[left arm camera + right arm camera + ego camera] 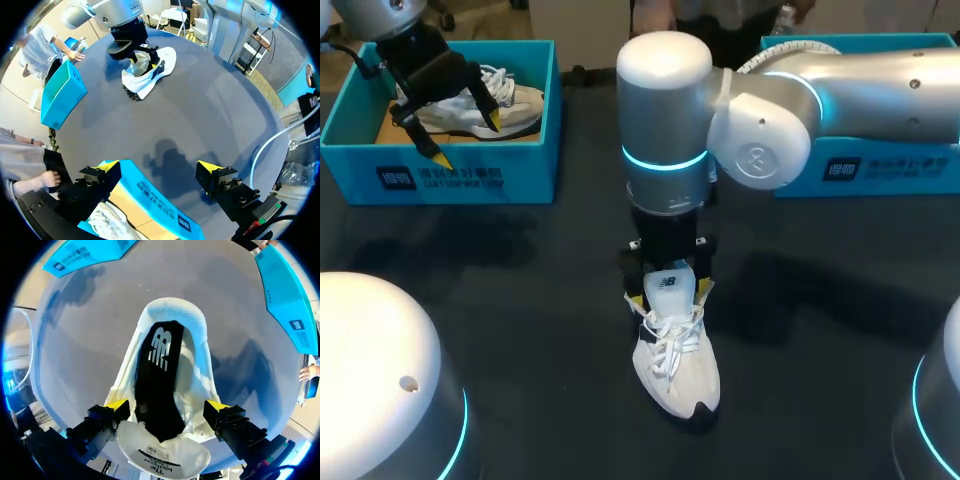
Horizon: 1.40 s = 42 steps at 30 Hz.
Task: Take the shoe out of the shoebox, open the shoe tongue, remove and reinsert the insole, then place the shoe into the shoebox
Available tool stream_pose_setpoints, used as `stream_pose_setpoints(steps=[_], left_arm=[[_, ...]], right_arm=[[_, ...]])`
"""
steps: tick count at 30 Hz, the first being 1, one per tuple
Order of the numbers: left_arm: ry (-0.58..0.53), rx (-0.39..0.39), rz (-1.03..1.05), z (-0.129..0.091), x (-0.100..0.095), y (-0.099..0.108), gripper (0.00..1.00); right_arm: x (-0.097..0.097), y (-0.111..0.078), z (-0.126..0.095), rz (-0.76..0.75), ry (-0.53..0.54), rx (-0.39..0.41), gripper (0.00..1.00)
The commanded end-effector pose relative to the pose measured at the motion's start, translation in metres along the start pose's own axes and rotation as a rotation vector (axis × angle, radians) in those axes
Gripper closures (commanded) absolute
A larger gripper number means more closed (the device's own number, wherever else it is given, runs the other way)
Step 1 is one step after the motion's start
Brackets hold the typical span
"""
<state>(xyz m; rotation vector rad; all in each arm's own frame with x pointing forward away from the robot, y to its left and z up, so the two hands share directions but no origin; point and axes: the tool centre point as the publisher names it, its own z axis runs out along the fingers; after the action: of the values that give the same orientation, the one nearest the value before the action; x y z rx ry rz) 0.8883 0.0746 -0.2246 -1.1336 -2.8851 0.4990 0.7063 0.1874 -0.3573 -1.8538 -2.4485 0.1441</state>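
A white shoe (677,365) stands on the dark table, toe toward the front edge. My right gripper (670,295) hovers over its opening, open, one yellow tip on each side. In the right wrist view the gripper (167,405) straddles the shoe (172,320). The tongue (165,455) stands up under the wrist, and the black insole (157,370) lies inside. My left gripper (466,139) hangs open over the left blue shoebox (440,175), which holds a second white shoe (505,105). In the left wrist view its gripper (160,166) spans the box wall (150,200).
A second blue shoebox (860,170) stands at the back right, partly behind my right arm. From the left wrist it shows as a blue box (60,95) to the left of the table shoe (147,75).
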Motion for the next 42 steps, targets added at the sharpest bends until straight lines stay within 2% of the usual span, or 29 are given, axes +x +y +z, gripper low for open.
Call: stream_pose_setpoints(steps=[1, 14, 25, 33, 39, 42], left_arm=[[0.002, -0.001, 0.001, 0.0, 0.0, 0.0, 0.0], [0.002, -0.001, 0.001, 0.0, 0.0, 0.0, 0.0], [0.002, -0.001, 0.001, 0.0, 0.0, 0.0, 0.0], [0.002, -0.001, 0.001, 0.0, 0.0, 0.0, 0.0], [0.002, -0.001, 0.001, 0.0, 0.0, 0.0, 0.0], [0.002, -0.001, 0.001, 0.0, 0.0, 0.0, 0.0]], right_arm=[[0.005, -0.001, -0.006, 0.01, -0.026, 0.003, 0.0], [0.006, -0.011, -0.015, 0.035, -0.051, 0.006, 0.0], [0.008, -0.027, -0.028, 0.068, -0.079, 0.009, 0.0], [0.015, -0.056, -0.048, 0.119, -0.076, -0.034, 0.0], [0.023, -0.086, -0.063, 0.132, -0.077, -0.035, 0.0], [0.027, -0.094, -0.07, 0.132, -0.077, -0.014, 0.0]])
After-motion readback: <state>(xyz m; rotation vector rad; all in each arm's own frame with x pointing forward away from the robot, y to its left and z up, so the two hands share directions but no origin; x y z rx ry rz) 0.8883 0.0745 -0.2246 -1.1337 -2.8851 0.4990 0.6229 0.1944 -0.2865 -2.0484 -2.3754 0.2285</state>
